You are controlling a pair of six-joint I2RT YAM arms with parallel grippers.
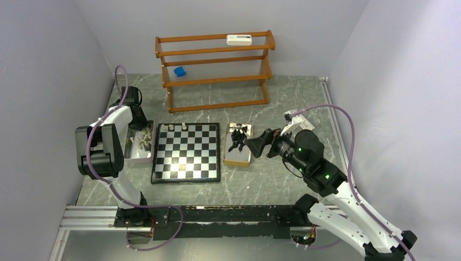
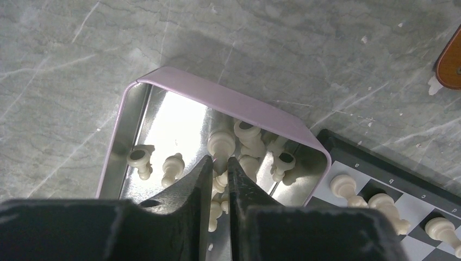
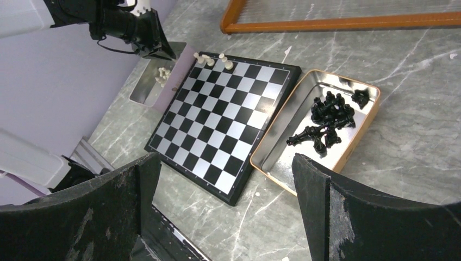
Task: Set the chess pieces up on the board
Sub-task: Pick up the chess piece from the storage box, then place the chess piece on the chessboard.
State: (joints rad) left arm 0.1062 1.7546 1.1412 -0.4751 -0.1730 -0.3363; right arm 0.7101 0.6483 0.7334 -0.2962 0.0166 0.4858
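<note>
While the left gripper is down in the silver tray, its fingers are nearly pressed together. One of the cream pieces shows in the slit; can't tell if it's actually pinched. Other cream pieces lie tumbled in that tray, mostly toward the board-side end, with two lying apart at the left of the wrist frame.

The orange-rimmed tray, right of centre in the top view, holds the black pieces. They're bunched in the upper half; the lower half is bare metal. The right gripper hangs just right of that tray, spread wide, nothing between the fingers.

The board lies flat mid-frame between the two trays, each just beside a board edge. A few cream pieces stand on its top row, toward the upper-left corner.

For room, open table runs from the board's lower edge down to the arm bases. More of it runs above the board up to the wooden rack. The left wall is close to the silver tray. The rack carries a blue block on its middle shelf and a white device on top.

Writing: file letters a, b, c, d along the board rim, lower right of the left wrist frame.
</note>
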